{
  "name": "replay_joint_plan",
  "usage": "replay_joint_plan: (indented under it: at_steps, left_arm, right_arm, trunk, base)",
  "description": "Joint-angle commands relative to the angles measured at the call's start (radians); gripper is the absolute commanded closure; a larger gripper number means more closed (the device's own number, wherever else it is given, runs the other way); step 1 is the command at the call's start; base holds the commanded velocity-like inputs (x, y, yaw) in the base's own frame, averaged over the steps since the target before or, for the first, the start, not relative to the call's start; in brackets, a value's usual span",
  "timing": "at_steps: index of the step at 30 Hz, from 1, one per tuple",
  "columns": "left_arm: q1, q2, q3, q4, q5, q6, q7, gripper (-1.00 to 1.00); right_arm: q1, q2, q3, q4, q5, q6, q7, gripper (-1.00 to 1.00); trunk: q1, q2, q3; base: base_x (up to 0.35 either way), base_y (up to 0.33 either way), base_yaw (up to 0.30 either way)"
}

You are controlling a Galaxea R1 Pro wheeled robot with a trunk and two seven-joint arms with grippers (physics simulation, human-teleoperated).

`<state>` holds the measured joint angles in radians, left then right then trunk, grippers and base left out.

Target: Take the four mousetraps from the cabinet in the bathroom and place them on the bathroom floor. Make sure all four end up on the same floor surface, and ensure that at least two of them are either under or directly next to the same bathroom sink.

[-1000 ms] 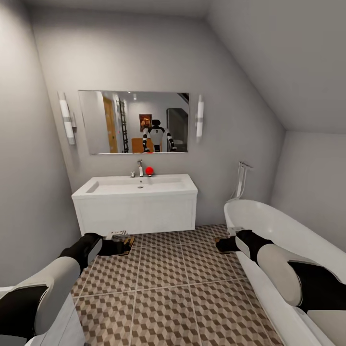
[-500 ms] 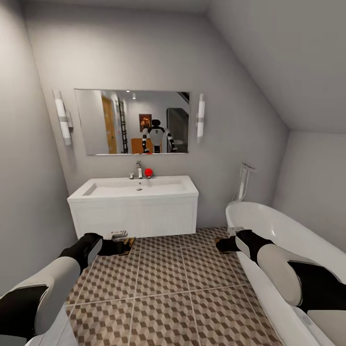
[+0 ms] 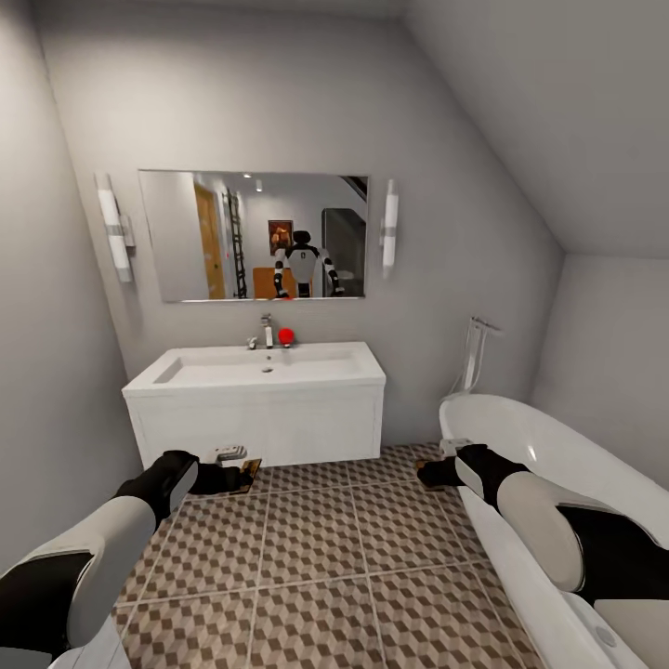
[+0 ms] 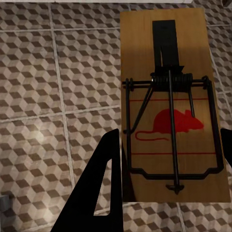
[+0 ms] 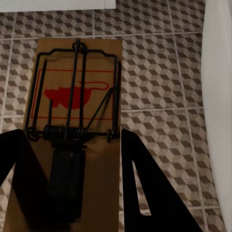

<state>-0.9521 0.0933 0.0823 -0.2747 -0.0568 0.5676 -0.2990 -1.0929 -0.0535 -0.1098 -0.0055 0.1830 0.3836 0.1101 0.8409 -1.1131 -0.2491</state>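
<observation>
My left gripper (image 3: 243, 476) is shut on a brown wooden mousetrap (image 3: 249, 470), held low over the cube-patterned bathroom floor (image 3: 316, 548) just in front of the white sink vanity (image 3: 269, 418). In the left wrist view this mousetrap (image 4: 174, 116) lies flat between the dark fingers (image 4: 99, 188), its red mouse print up. My right gripper (image 3: 426, 472) is shut on a second mousetrap (image 5: 77, 111), held over the tiles beside the bathtub. The sink basin (image 3: 265, 367) has a chrome tap (image 3: 268, 331). The cabinet is in view below it.
A long white bathtub (image 3: 557, 483) runs along the right, close under my right arm. A grey wall hems in the left side. A mirror (image 3: 251, 237) hangs above the sink, and a small red object (image 3: 286, 334) sits by the tap. Open tiles lie between vanity and tub.
The whole head view has shifted: the sink and mirror sit slightly lower and wider in the picture, so the camera moved. Both arms hold the same pose with their mousetraps.
</observation>
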Motion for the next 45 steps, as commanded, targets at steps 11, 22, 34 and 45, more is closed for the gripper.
replay_joint_plan:
  at_steps: [11, 22, 34, 45]
  left_arm:
    - [-0.001, 0.000, 0.008, -0.001, -0.009, 0.006, -0.006, 1.00]
    - [-0.001, 0.000, 0.008, -0.002, -0.012, 0.005, -0.006, 1.00]
    - [-0.001, -0.034, 0.007, 0.023, -0.018, 0.005, -0.005, 1.00]
    - [-0.001, -0.052, 0.007, 0.026, -0.020, 0.005, -0.005, 1.00]
  right_arm:
    - [-0.001, 0.000, -0.008, -0.001, 0.008, 0.004, 0.004, 1.00]
    - [-0.001, 0.000, -0.008, -0.001, 0.007, 0.002, 0.003, 1.00]
    - [-0.001, 0.000, -0.008, -0.001, 0.008, -0.002, -0.012, 1.00]
    - [-0.001, 0.000, -0.008, -0.001, 0.008, -0.002, -0.018, 1.00]
  trunk:
    - [0.000, -0.001, -0.001]
    - [0.000, -0.001, -0.001]
    - [0.000, -0.001, -0.001]
    - [0.000, -0.001, -0.001]
  base:
    - [0.003, 0.000, 0.000]
    - [0.000, 0.000, 0.000]
    - [0.000, 0.000, 0.000]
    - [0.000, 0.000, 0.000]
